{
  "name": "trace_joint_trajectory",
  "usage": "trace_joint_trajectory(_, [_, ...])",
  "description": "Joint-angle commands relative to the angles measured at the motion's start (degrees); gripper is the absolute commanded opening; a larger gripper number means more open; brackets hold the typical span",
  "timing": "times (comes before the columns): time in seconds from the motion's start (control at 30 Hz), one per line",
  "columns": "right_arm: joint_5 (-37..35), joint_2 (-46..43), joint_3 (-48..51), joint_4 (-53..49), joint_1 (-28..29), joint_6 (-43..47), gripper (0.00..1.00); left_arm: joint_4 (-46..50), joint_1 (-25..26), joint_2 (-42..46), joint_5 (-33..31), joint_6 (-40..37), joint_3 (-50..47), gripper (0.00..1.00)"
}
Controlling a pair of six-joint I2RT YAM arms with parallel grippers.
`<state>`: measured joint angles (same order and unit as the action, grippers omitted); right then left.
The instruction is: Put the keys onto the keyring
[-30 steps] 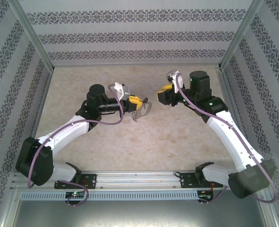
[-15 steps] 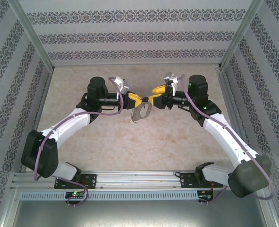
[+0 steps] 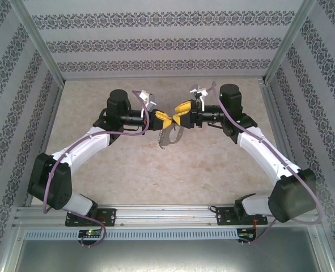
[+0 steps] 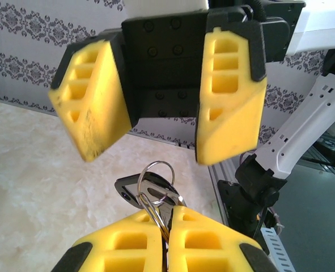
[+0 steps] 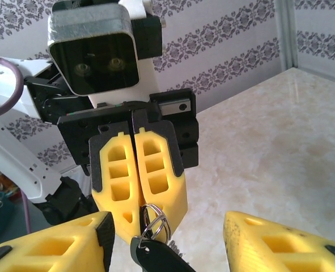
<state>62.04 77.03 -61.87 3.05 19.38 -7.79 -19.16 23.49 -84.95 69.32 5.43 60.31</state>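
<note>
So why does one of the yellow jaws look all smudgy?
Left wrist view: the right gripper is open, and its yellow jaws look smeared, likely motion blur, while the thin silver wire rings look sharp. Right wrist view: glare whitens the far part of the pale marble-patterned tabletop. Top view: evenly lit, with soft shadows.

White links (image 3: 88, 146), black joints (image 3: 118, 102); purple cables (image 3: 52, 170) (one looping along each arm); yellow hollow-celled fingers (image 4: 229, 107).
</note>
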Motion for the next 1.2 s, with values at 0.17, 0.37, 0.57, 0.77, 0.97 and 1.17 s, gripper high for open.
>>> trace_joint_trajectory(0.17, [6.1,3.0,-2.2,0.6,1.2,1.0,0.44,0.3,-0.6,-1.1,3.3,1.0,2.3,0.0])
trace_joint_trajectory(0.37, [9.8,4.7,-2.9,-0.7,1.5,1.8,0.15,0.4,-0.6,-1.3,3.8,0.9,2.7,0.0])
trace_joint_trajectory(0.57, [12.5,5.4,-3.3,-4.0,1.7,4.6,0.0,0.9,-0.6,-1.3,3.8,0.7,2.9,0.0])
trace_joint_trajectory(0.77, [12.5,5.0,-3.2,-6.4,1.0,5.9,0.26,1.8,-0.6,-1.3,4.2,0.2,3.3,0.0])
trace_joint_trajectory(0.97, [13.6,5.7,-3.4,-6.7,1.1,6.2,0.0,1.9,-0.6,-1.4,4.1,0.0,3.6,0.0])
trace_joint_trajectory(1.17, [10.2,4.9,-2.4,-5.1,1.0,5.7,0.0,1.4,-0.6,-1.4,2.9,0.3,3.6,0.0])
